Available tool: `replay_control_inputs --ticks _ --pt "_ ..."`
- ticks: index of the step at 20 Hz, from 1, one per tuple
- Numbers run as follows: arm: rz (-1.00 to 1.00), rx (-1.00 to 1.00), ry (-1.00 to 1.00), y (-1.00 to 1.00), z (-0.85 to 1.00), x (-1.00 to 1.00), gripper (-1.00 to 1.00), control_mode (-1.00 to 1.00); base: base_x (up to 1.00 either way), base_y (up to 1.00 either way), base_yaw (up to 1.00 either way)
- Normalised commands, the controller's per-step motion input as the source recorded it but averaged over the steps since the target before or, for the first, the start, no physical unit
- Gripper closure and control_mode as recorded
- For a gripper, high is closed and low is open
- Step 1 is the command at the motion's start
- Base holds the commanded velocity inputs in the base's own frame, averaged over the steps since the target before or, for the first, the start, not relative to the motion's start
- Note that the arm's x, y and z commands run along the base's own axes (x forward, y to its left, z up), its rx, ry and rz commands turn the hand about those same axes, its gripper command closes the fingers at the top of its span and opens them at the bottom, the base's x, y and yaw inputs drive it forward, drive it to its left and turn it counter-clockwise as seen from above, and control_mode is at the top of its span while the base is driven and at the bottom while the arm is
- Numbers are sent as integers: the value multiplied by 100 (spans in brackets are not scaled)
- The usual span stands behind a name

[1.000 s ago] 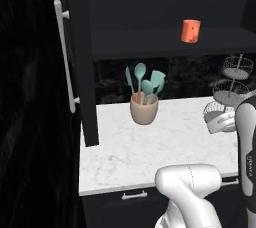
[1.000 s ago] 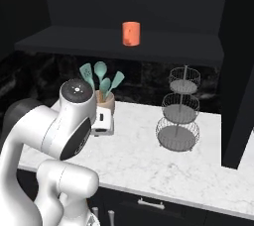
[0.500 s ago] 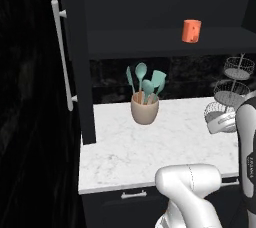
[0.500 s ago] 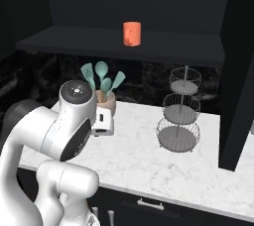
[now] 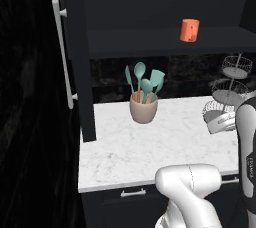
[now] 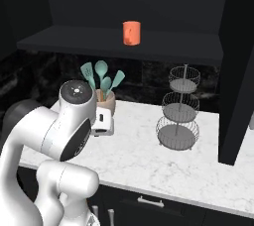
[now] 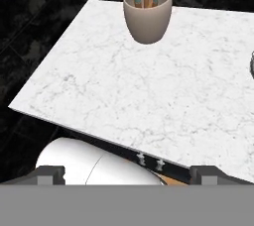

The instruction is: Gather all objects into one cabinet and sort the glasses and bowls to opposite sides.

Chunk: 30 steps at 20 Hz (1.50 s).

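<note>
A salmon-orange cup [image 5: 189,30] [image 6: 131,32], one of the glasses, stands upright on the dark shelf [image 5: 145,42] of the black cabinet. The cabinet's tall door [image 5: 77,82] stands open at the left, its silver bar handle [image 5: 62,52] facing out. My gripper [image 7: 128,174] is open, with nothing between its widely spread fingertips. It hovers over the white marble counter [image 7: 149,91], near its front edge and well below the shelf. The white hand [image 6: 102,122] sits well in front of the crock. The bowls are out of view.
A beige crock [image 5: 143,110] [image 7: 147,16] holding teal utensils stands on the counter under the shelf. A tiered wire basket [image 6: 179,108] [image 5: 226,92] stands to its right. Another black cabinet door [image 6: 237,71] hangs at the far right. Bare counter lies in front of the crock.
</note>
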Motion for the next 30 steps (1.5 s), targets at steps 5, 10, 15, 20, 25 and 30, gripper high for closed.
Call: replay_control_inputs --ticks 5,10,15,20,25,30 --pt "0 0 0 0 0 4 -100 -100 0 0 0" --pt "2 2 -7 0 48 3 -100 -100 0 0 0" --pt "0 0 -25 -17 99 2 -100 -100 0 0 0" --pt "-2 -2 -26 -10 99 0 -100 -100 0 0 0" --pt "-7 -9 -21 -7 91 0 -100 -100 0 0 0" --pt "-21 -9 -17 -24 91 0 -100 -100 0 0 0"
